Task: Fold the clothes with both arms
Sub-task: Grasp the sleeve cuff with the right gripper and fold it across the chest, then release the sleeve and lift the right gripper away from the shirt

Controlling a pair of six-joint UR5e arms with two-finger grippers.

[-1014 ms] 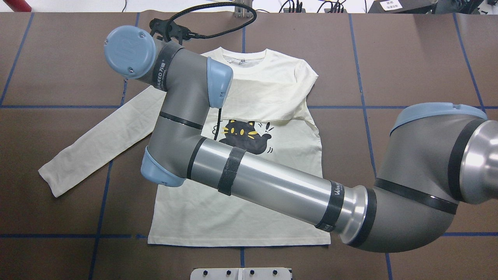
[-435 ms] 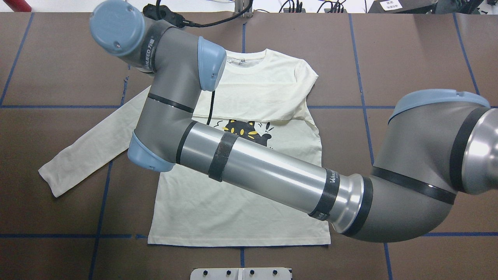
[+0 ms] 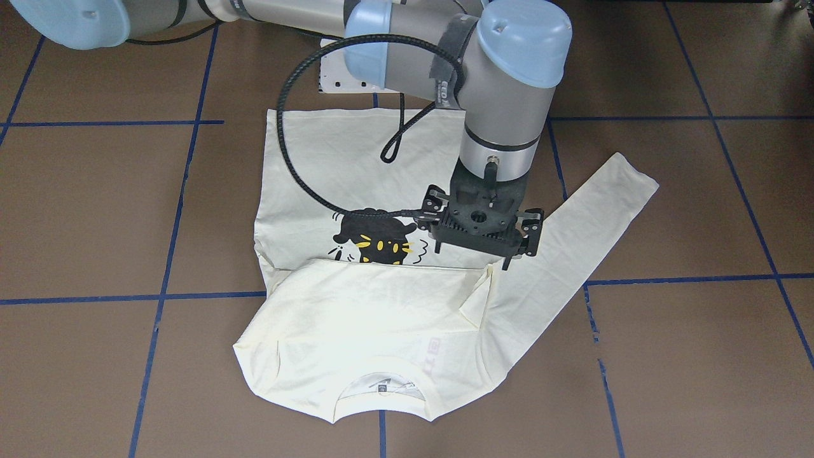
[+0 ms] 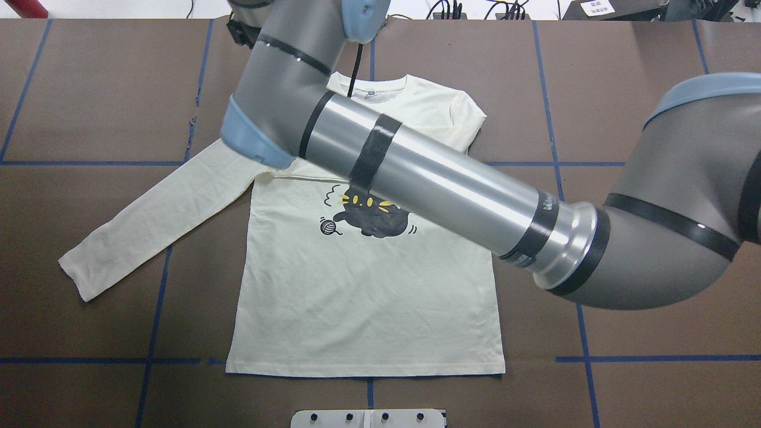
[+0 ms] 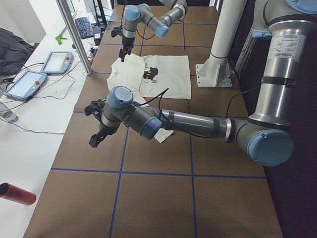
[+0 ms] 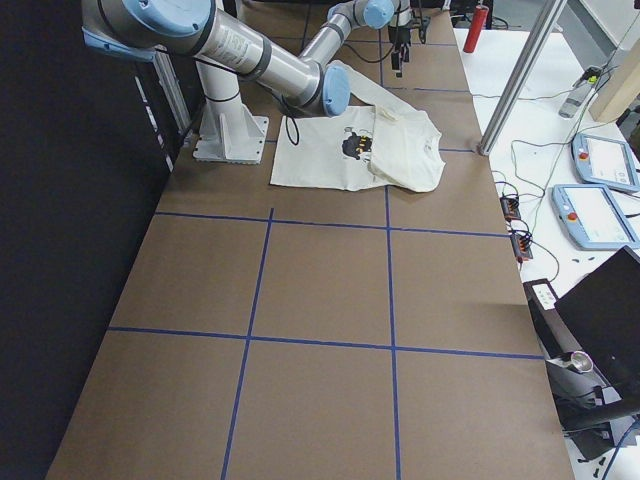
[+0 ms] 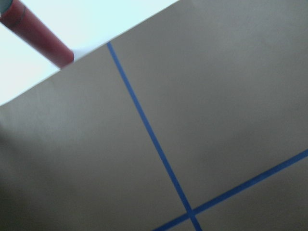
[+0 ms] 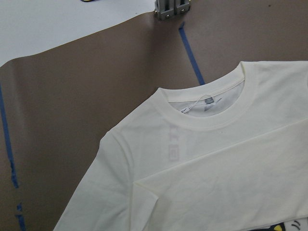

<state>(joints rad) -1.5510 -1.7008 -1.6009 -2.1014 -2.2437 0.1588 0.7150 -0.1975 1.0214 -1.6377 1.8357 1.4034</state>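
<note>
Right arm (image 4: 428, 172): stands farther toward the far edge of the desk (image 4: 624, 71) than in the earlier overhead frames; wrist now beyond the top border of that view; covers less of the cat print (image 4: 371, 217) than before.

Right gripper (image 3: 484, 251): hangs over the shirt (image 4: 357, 297) with fingers spread; released, no fabric between the fingers; sits over the end of the folded sleeve (image 3: 381, 292).

Shirt: lies flat on the desk, print side up, collar toward the far edge, hem toward the robot base.

Folded sleeve: lies across the chest, between collar and cat print.

Other sleeve (image 4: 154, 226): extends straight out on the robot's left side, flat on the desk.

Left arm (image 5: 198, 124): reaches over bare desk, well apart from the shirt.

Left gripper (image 5: 96, 133): appears in the side views only; released.

Left wrist view: shows brown desk, blue tape lines (image 7: 149, 134) and a red cylinder (image 7: 36, 33).
</note>
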